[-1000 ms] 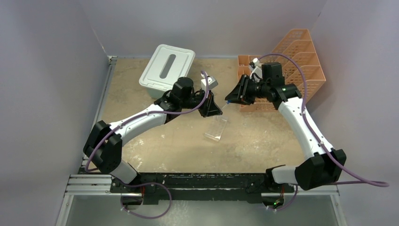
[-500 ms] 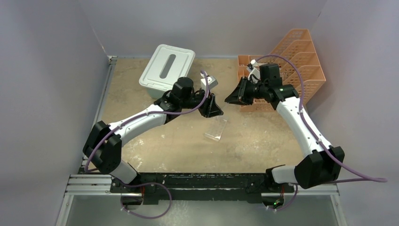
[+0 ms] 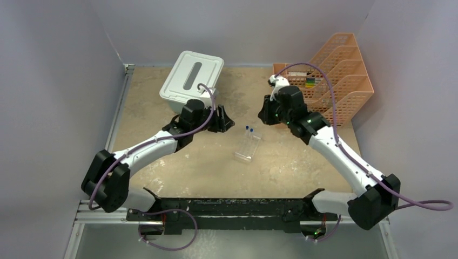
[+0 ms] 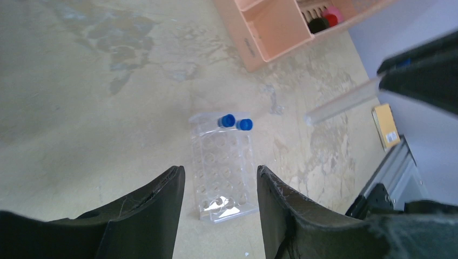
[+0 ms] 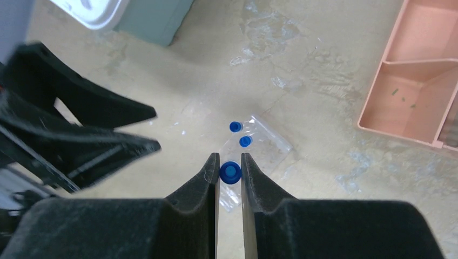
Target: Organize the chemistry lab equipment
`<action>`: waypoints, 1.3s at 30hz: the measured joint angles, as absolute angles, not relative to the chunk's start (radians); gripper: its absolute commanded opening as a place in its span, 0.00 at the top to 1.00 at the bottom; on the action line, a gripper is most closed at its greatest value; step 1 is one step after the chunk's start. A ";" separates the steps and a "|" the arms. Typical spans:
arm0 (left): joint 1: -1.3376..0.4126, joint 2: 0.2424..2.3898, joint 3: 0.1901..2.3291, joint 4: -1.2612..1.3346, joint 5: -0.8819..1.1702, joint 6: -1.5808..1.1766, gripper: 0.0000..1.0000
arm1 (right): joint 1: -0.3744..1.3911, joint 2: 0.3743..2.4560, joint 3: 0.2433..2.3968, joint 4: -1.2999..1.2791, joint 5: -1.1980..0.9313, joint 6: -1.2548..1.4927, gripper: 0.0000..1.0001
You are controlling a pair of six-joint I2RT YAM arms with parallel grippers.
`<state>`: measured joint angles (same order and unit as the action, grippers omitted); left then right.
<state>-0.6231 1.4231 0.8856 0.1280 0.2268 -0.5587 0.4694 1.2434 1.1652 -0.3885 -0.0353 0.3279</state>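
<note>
Right gripper (image 5: 229, 162) is pinched shut on one blue-capped tube (image 5: 230, 172), with a black finger pressed on each side of it. It hangs above the far right side of the clear rack (image 3: 248, 147) and does not touch the rack. Left gripper (image 4: 219, 181) is partly open and holds nothing (there is a wide gap between its two black fingers (image 4: 162, 205)). It hangs up off the table (image 3: 216, 172), past the far left side of the rack. The rack lies on the table, nearer to the arm bases than both grippers. Two more blue-capped tubes (image 4: 227, 120) stand side by side in holes at the far end of the rack. Farther back, to the left of the rack, is a white box with a lid (image 3: 192, 78). Farther back, to the right of the rack, is the orange mesh tray (image 3: 340, 70).
</note>
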 measured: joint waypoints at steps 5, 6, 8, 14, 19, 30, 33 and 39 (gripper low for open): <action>-0.612 1.343 0.846 0.107 0.104 -0.612 0.50 | 0.591 1.203 1.025 -0.282 0.149 0.237 0.89; -0.609 1.333 0.840 0.106 0.090 -0.621 0.50 | 0.611 1.199 0.998 -0.263 0.180 0.221 0.89; -0.597 1.314 0.831 0.096 0.059 -0.645 0.50 | 0.646 1.198 0.953 -0.226 0.236 0.192 0.89; -0.577 1.287 0.823 0.066 -0.018 -0.690 0.50 | 0.717 1.211 0.859 -0.083 0.332 0.132 0.89; -0.576 1.263 0.822 0.035 -0.046 -0.701 0.50 | 0.729 1.242 0.786 0.050 0.356 0.113 0.89; -0.576 1.256 0.822 0.015 -0.059 -0.715 0.50 | 0.729 1.276 0.685 0.231 0.350 0.099 0.88; -0.576 1.256 0.822 0.013 -0.059 -0.715 0.50 | 0.729 1.288 0.672 0.254 0.346 0.095 0.88; -0.576 1.256 0.822 0.004 -0.059 -0.715 0.51 | 0.729 1.338 0.669 0.276 0.347 0.089 0.88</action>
<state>-0.5762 1.2560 0.8223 0.0040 -0.0589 -0.7151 0.7292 1.3376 0.6689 0.2760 0.3470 0.0887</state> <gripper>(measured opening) 0.498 0.179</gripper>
